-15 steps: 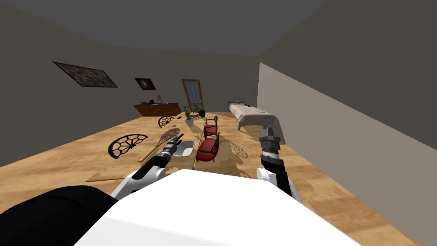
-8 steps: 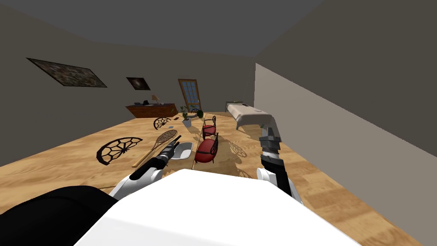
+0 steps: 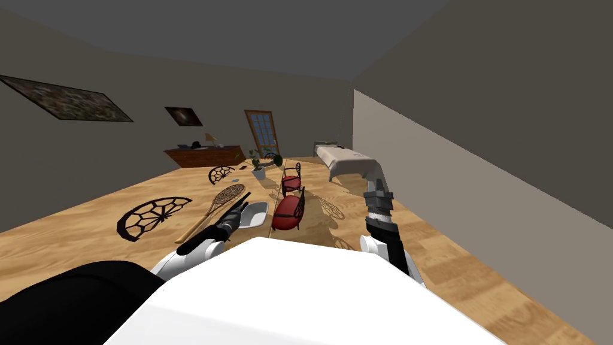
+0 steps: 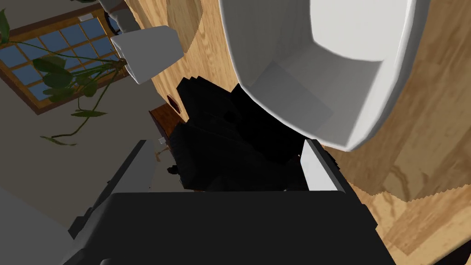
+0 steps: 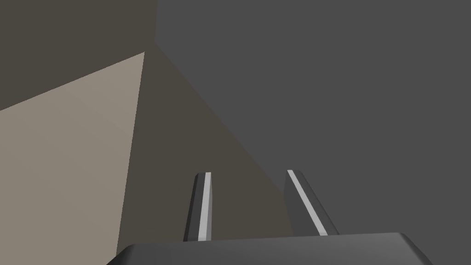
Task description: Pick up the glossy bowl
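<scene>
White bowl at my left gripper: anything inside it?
Nothing shows inside the white bowl: the left wrist view shows bare inner walls and floor. Part of it runs off that picture, and the left gripper covers one edge in the head view.

A pale wooden plank floor (image 3: 90, 230) runs to grey-brown walls (image 3: 479, 90). At twelve o'clock stands a brown wooden door with glass panes (image 3: 261, 132). At eleven is a dark wooden sideboard (image 3: 200, 156), with two dark framed pictures (image 3: 63, 99) on the wall at ten. A beige-draped bed sits at one o'clock. Two red-cushioned dark-framed chairs (image 3: 287, 209) stand just ahead.
</scene>
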Robot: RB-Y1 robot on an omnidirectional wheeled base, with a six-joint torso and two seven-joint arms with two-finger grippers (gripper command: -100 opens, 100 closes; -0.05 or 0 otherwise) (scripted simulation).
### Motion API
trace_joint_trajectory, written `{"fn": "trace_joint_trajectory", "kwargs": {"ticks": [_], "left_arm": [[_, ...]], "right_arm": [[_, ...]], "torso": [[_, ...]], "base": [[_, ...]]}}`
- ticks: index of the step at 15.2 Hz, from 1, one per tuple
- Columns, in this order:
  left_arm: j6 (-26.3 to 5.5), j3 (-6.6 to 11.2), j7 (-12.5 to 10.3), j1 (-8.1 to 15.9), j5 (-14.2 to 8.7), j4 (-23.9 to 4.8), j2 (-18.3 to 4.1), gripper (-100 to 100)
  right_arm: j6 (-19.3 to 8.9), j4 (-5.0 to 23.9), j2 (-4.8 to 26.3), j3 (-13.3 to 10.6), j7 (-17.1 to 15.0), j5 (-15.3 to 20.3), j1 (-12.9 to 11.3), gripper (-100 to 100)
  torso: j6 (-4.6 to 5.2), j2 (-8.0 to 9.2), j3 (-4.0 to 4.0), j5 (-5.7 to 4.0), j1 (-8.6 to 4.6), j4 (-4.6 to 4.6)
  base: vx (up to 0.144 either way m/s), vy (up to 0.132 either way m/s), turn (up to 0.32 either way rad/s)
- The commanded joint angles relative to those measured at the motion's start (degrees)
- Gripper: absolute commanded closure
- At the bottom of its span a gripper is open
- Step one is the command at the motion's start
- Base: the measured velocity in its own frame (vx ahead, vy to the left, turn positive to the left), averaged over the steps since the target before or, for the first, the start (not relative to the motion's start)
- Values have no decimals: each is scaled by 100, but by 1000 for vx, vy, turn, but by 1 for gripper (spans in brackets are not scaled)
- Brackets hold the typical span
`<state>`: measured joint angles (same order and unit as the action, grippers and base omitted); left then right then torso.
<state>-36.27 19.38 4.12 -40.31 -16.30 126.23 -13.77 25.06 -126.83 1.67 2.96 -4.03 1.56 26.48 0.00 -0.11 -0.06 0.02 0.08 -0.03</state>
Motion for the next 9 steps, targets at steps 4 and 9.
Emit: {"fn": "trace_joint_trajectory", "kwargs": {"ticks": [4,9], "left_arm": [[-600,163,138,-95,-175,-71,113,-100],[-1103,289,244,-170,-312,-122,232,-100]], "right_arm": [[0,0,0,0,0,0,0,0],[0,0,0,0,0,0,0,0]], "torso": [[-1,0,0,0,-1,0],[-1,-1,-1,0,-1,0]], "base": [[23,17,-79],[23,18,-75]]}}
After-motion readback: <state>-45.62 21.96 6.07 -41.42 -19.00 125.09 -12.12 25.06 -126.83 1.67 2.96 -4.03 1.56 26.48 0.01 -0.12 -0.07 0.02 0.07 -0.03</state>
